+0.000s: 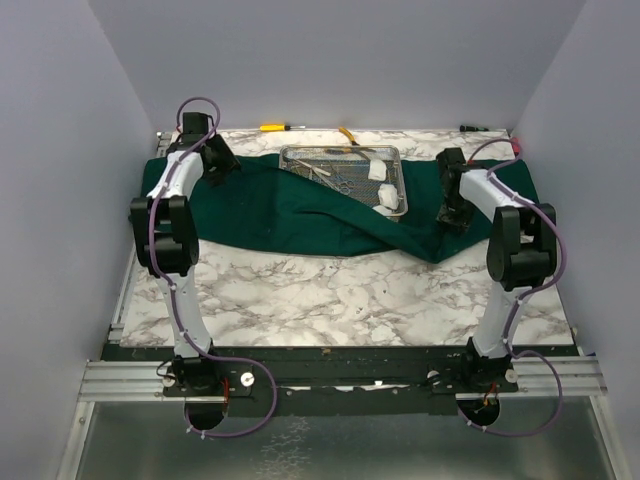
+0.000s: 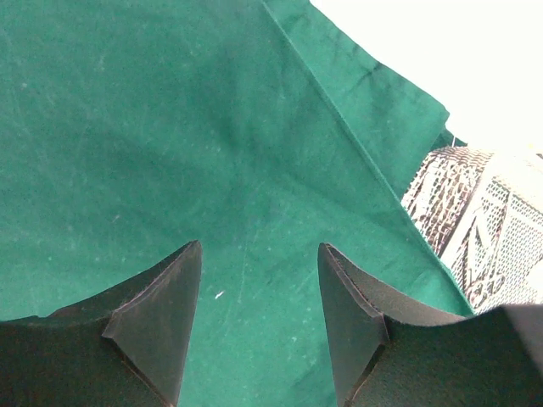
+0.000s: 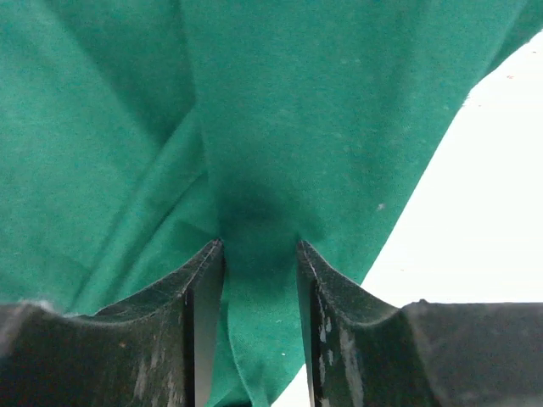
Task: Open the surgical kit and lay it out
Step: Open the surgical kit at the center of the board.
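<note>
Top external view: green cloth point(image 1: 300, 215) lies spread across the far half of the marble table point(image 1: 330, 290), mostly flat on the left and bunched into a raised fold on the right. The wire tray point(image 1: 340, 149) sits on the cloth at the far middle. Inside it are three white gauze rolls point(image 1: 377, 170) toward its right end and small silver clamps point(image 1: 343, 185) near the middle; they are too small to count. A yellow-handled screwdriver point(image 1: 275, 127) and yellow-handled pliers point(image 1: 347, 133) lie on bare table just beyond the tray, off the cloth. A small red item point(image 1: 517, 150) is at the far right edge, cannot tell what it is. The left gripper point(image 1: 218, 170) is over the cloth's far-left part, and that arm hides the corner there. The right gripper point(image 1: 452, 218) is down on the bunched fold, right of the tray. Purple cables point(image 1: 265, 400) loop by the arm bases on the metal rail point(image 1: 340, 380). Left wrist view: fingers point(image 2: 161, 322) are spread wide with nothing between them, flat cloth and a diagonal hem lie below, and the tray mesh point(image 2: 475, 220) is off to the right, close by. Right wrist view: fingers point(image 3: 199, 331) are drawn in on a ridge of cloth, closing on it, with bright table to the right.
</note>
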Tool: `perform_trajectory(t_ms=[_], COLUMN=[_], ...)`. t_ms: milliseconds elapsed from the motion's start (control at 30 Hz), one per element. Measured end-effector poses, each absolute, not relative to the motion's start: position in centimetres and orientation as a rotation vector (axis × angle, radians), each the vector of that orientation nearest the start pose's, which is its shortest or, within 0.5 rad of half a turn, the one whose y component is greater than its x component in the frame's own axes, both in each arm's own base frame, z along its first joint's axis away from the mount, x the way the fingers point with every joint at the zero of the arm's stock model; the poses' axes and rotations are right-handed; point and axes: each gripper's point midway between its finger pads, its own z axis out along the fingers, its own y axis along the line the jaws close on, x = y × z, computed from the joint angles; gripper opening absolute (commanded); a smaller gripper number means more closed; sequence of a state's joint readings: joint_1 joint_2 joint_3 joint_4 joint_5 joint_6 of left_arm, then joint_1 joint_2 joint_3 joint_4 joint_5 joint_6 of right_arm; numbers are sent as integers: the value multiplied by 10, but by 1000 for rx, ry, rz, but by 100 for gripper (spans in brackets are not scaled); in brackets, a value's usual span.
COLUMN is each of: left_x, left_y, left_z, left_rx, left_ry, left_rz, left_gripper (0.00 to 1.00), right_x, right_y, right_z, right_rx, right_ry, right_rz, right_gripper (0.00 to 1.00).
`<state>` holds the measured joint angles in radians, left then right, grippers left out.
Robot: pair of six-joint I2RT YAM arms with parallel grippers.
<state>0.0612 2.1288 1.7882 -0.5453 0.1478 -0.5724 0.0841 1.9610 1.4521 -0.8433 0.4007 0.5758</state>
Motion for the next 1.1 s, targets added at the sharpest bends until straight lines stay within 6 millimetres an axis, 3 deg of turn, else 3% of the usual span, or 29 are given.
perform_trajectory(t_ms=[133, 300, 533, 667, 833, 1000, 1033, 1100], left_x=[549, 560, 577, 583, 586, 591, 591, 592], left_y=[-16, -24, -61, -79, -71, -51, -48, -43], left_z=[103, 107, 105, 86, 66, 66, 66, 65], left_rx=[-711, -681, -587, -596, -699, -784, -795, -811], left_ry=[2368, 2355, 2348, 2344, 2316, 2256, 2247, 2238], left_rz=[-417, -439, -383, -277, -152, -67, -60, -43], left_gripper=[59, 60, 62, 63, 61, 45, 37, 12], right_x=[377, 348, 305, 295, 296, 291, 290, 287], right_y=[-24, -29, -28, -27, -24, -24, -24, -24], right_z=[48, 52, 46, 45, 47, 45, 45, 44], right_rx=[741, 762, 819, 848, 874, 892, 895, 904], right_ry=[2672, 2682, 2716, 2718, 2700, 2696, 2697, 2696], right_rz=[-516, -550, -557, -542, -509, -508, -509, -511], right_gripper=[33, 5, 1, 1, 1, 1, 1, 1])
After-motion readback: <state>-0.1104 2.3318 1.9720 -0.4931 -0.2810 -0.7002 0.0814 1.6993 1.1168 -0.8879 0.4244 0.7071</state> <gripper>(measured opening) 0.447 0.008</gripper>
